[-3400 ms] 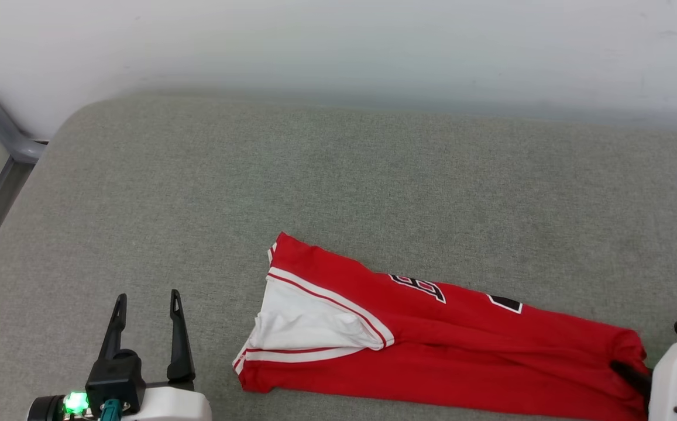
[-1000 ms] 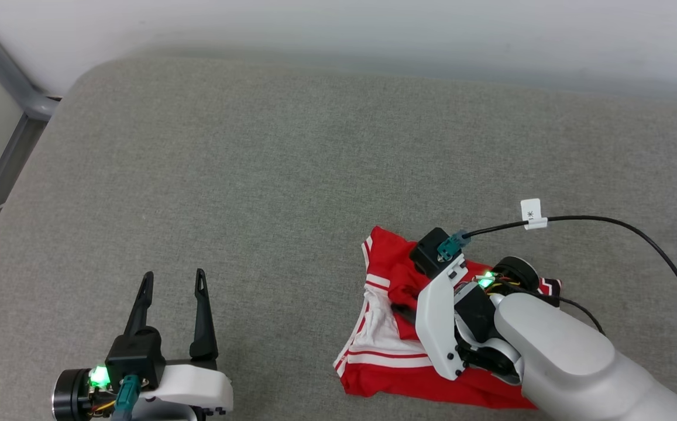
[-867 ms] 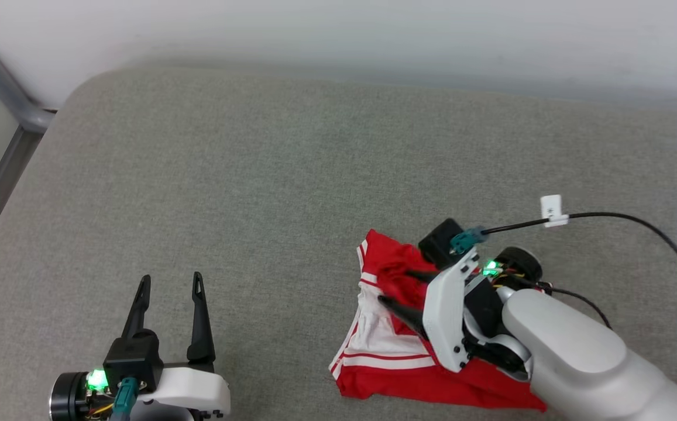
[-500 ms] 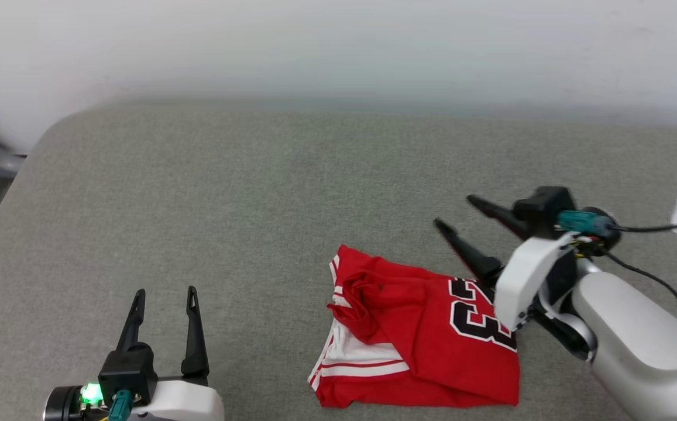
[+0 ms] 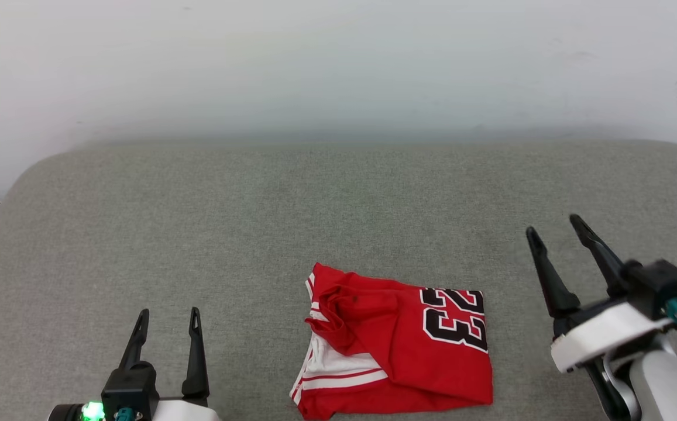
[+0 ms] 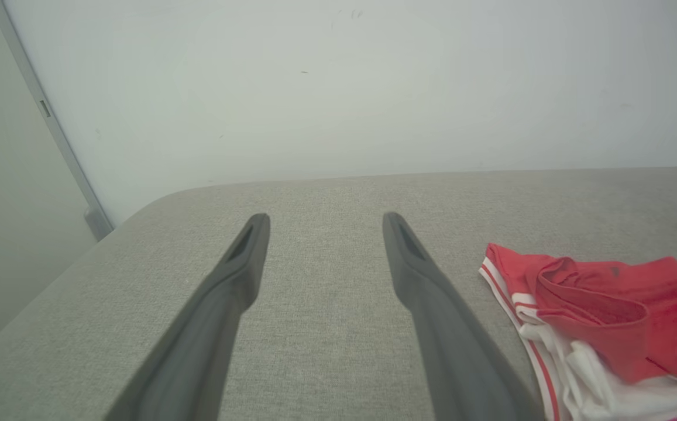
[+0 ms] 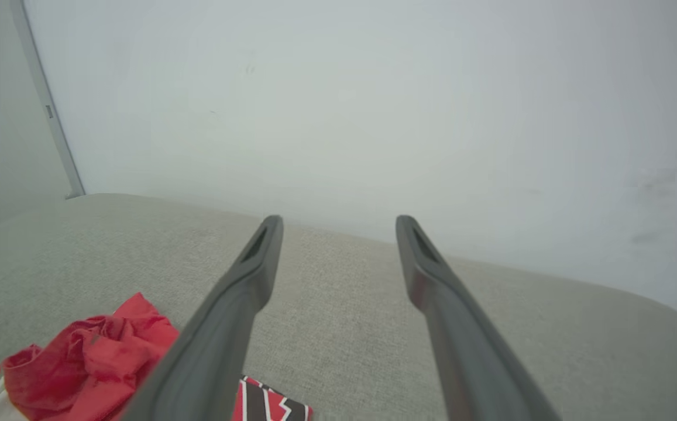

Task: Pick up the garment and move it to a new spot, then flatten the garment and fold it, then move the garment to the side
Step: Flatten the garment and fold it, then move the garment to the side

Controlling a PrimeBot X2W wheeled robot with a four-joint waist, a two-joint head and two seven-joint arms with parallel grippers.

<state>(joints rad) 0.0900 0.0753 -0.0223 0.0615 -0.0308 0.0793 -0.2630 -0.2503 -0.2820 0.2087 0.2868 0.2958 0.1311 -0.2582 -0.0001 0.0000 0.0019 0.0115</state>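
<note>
Folded red jersey (image 5: 397,351) lying on the grey fabric-covered counter (image 5: 198,222), on the side nearest the robot and a little right of centre. Black numerals 23 face up on its right half; a white sleeve with striped trim shows at its left. The left pincer (image 5: 168,311) is open and empty, well to the jersey's left; the right pincer (image 5: 553,224) is open and empty, to its right, clear of the cloth. Pale wall (image 5: 315,58) behind

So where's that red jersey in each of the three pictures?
Head view: the jersey lies bottom centre, numerals up.
Left wrist view: jersey at the lower right edge.
Right wrist view: jersey in the lower left corner.
Shared landmark: the grey cushion under it.
</note>
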